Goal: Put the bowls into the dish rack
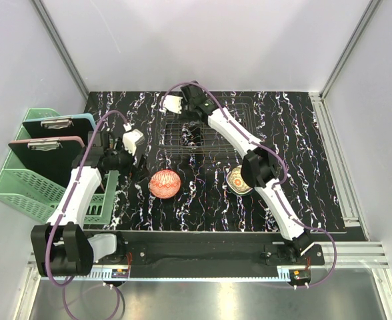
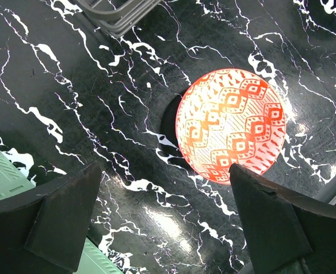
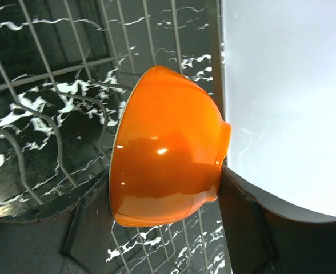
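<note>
Nearest my side, the left pincer (image 2: 165,168) hangs over the black marbled worktop (image 2: 71,103) with its fingers spread wide and nothing between them, and the red-patterned bowl (image 2: 231,124) sits on the worktop just beyond its tips. A little to the right, a cream bowl (image 1: 237,181) lies on the worktop, partly hidden under the right arm's elbow. At the far end, the right pincer (image 3: 165,194) is clamped on the orange bowl (image 3: 168,148), holding it on edge over the wires of the dish rack (image 1: 176,133); I cannot tell whether the bowl touches them.
</note>
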